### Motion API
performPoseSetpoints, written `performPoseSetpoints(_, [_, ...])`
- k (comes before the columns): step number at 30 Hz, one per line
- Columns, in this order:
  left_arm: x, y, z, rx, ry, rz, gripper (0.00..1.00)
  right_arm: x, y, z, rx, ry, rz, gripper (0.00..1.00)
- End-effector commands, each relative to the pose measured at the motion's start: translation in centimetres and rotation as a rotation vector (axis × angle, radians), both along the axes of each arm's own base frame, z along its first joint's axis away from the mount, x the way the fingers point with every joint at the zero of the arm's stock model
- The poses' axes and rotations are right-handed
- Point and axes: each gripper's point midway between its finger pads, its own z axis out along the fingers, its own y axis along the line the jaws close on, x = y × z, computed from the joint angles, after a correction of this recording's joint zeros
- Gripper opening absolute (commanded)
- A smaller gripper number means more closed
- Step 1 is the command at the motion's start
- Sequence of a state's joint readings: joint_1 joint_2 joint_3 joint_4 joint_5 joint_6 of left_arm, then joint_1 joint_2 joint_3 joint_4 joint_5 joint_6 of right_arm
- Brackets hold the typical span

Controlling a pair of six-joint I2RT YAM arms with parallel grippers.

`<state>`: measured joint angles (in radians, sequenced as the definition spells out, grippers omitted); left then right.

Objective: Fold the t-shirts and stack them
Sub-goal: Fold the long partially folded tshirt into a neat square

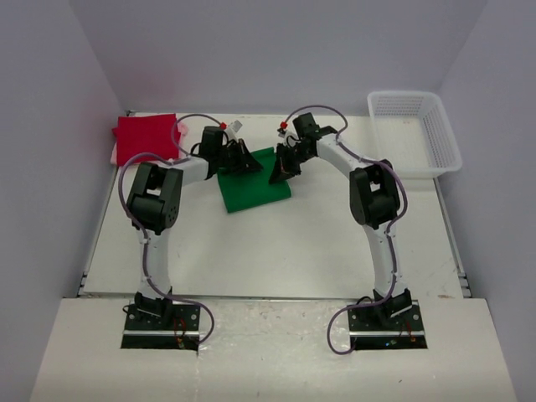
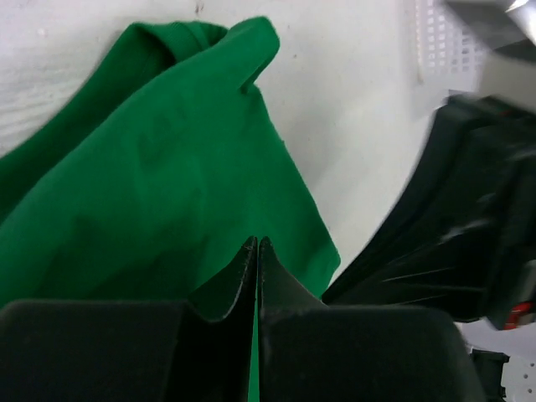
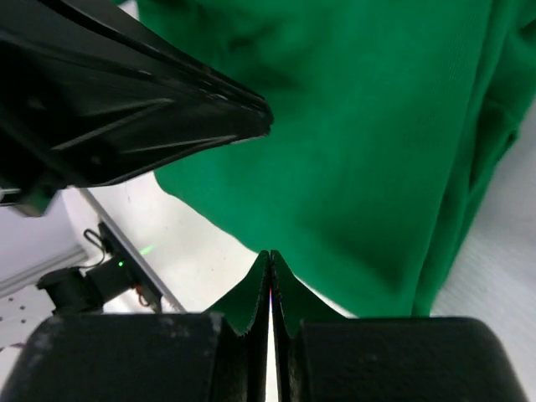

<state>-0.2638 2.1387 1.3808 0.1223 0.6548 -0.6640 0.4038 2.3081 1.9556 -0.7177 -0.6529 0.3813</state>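
My left pincer (image 2: 257, 244) is pressed together over the green t-shirt (image 2: 159, 184), with no cloth between its fingers. My right pincer (image 3: 270, 255) is shut and empty over the same shirt, close beside the left one. The cloth spreads ahead of both, partly bunched, on the white worktop (image 1: 276, 251). Well off to the left of the left pincer lies the folded red t-shirt (image 1: 146, 138), with the edge of a pink t-shirt (image 1: 114, 154) peeping from beneath it. Far to the right of the right pincer stands the white mesh basket (image 1: 442, 138).
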Motion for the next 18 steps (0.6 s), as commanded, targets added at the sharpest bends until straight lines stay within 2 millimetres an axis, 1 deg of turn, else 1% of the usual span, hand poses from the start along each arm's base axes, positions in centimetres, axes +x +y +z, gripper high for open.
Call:
performPoseSetpoints(1, [2.3,-1.1,3.3,-0.102,-0.120,-0.052,0.00,-0.5,1.8,2.0,0.139,0.055,0.039,0.00])
performPoseSetpoints(2, [2.5,-1.1,2.7,-0.108,-0.114,-0.058,0.00,-0.6,1.8,1.0,0.132,0.092,0.023,0.00])
performPoseSetpoints(4, [3.2,-0.7,2.3,-0.110,-0.118,-0.053,0.00,-0.7,2.0,0.2,0.137,0.126,0.008,0.00])
performPoseSetpoints(5, [3.4,-0.5,1.5,-0.111,-0.108,-0.049,0.00,-1.0,1.9,-0.9,0.129,0.170,-0.011,0.00])
performPoseSetpoints(6, [3.6,-0.3,1.2,-0.115,-0.103,-0.049,0.00,-1.4,1.8,-1.4,0.121,0.193,-0.019,0.00])
performPoseSetpoints(7, [4.2,0.1,0.6,-0.123,-0.091,-0.040,0.00,-1.1,1.6,-1.8,0.105,0.192,-0.046,0.00])
performPoseSetpoints(8, [4.3,0.4,0.4,-0.132,-0.084,-0.042,0.00,-1.8,1.3,-2.4,0.094,0.217,-0.055,0.00])
performPoseSetpoints(9, [5.0,0.9,0.5,-0.139,-0.092,-0.030,0.00,-2.0,1.1,-2.7,0.084,0.224,-0.067,0.00])
performPoseSetpoints(10, [5.2,1.0,-0.4,-0.141,-0.078,-0.031,0.00,-1.9,1.0,-3.1,0.070,0.217,-0.084,0.00])
performPoseSetpoints(11, [5.5,1.3,-0.6,-0.138,-0.077,-0.028,0.00,-2.6,0.7,-3.6,0.065,0.241,-0.089,0.00])
performPoseSetpoints(13, [6.4,2.5,-1.2,-0.130,-0.063,0.002,0.00,-2.8,0.6,-3.7,0.060,0.244,-0.101,0.00])
performPoseSetpoints(14, [6.6,2.7,-1.8,-0.130,-0.048,0.004,0.00,-3.4,0.3,-4.2,0.051,0.266,-0.106,0.00])
performPoseSetpoints(16, [7.3,3.4,-2.3,-0.133,-0.045,0.016,0.00,-3.6,0.1,-4.4,0.044,0.268,-0.120,0.00])
performPoseSetpoints(18, [8.0,3.9,-1.9,-0.142,-0.056,0.018,0.00,-4.0,0.0,-4.5,0.041,0.282,-0.125,0.00])
